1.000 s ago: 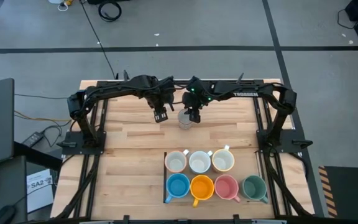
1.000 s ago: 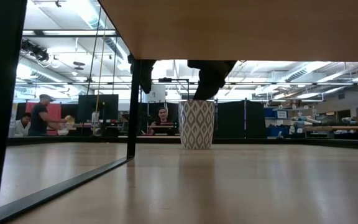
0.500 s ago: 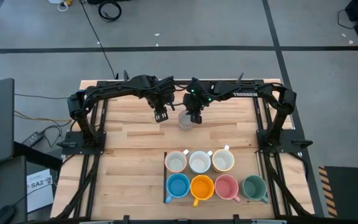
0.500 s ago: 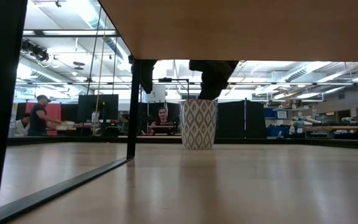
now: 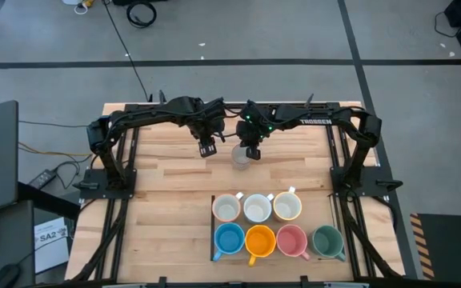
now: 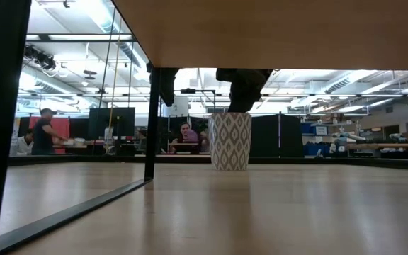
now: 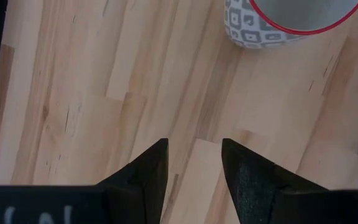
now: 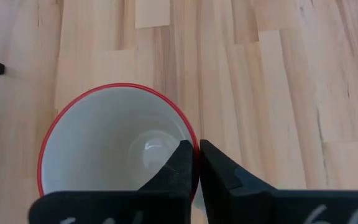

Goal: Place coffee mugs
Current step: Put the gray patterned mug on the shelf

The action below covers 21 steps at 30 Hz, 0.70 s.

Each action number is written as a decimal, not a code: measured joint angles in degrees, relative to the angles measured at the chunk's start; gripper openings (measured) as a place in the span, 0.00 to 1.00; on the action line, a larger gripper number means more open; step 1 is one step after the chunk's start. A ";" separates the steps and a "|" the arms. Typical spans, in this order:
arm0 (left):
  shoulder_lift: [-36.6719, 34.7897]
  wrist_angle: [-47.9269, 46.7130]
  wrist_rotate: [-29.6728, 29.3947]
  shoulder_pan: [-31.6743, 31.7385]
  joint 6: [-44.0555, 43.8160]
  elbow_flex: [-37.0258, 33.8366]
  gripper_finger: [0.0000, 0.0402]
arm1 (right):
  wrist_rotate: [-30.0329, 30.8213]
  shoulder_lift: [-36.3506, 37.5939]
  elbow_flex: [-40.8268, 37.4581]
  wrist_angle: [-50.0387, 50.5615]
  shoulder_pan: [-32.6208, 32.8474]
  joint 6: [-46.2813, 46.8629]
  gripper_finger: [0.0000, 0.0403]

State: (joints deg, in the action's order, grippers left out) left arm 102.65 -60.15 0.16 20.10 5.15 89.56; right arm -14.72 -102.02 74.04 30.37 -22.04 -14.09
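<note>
The coffee mugs are sitting in two rows on the near half of the wooden table [image 5: 158,200], right of centre in the high view. In the back row, from left to right, a cream mug [image 5: 227,208], a white mug [image 5: 257,209] and a mug with a yellowish inside [image 5: 286,208] are standing side by side. In the front row a blue mug [image 5: 229,239], an orange mug [image 5: 260,241], a pink mug [image 5: 291,240] and a green mug [image 5: 327,239] are lining up, each just beside the next. All seven are standing upright with their mouths up.

Farther back, near the middle of the table, the left gripper [image 5: 206,149] is hovering over bare wood just beside a patterned mug [image 5: 240,155]; its fingers [image 7: 143,171] are standing apart with nothing between them.

The patterned mug, grey and white with a red rim [image 8: 118,87], is standing well apart from the two rows. In the low view it [image 6: 230,141] is appearing upright with its base on the tabletop. The right gripper [image 5: 252,150] is sitting directly above it, and its fingers [image 8: 182,163] are pinching the mug's rim, one inside the wall and one outside.
</note>
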 joint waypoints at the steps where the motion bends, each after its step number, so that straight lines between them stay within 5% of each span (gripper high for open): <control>1: 0.00 0.00 0.00 0.00 -0.02 0.00 0.39 | 0.00 -0.02 0.00 0.00 0.00 0.00 0.05; 21: 0.00 0.72 0.04 -0.02 0.02 0.02 0.39 | 0.48 4.47 -0.13 4.58 -0.64 0.32 0.04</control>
State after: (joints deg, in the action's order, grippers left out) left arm 102.65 -59.43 0.21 20.08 5.17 89.58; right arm -14.24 -97.54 73.91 34.95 -22.69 -13.76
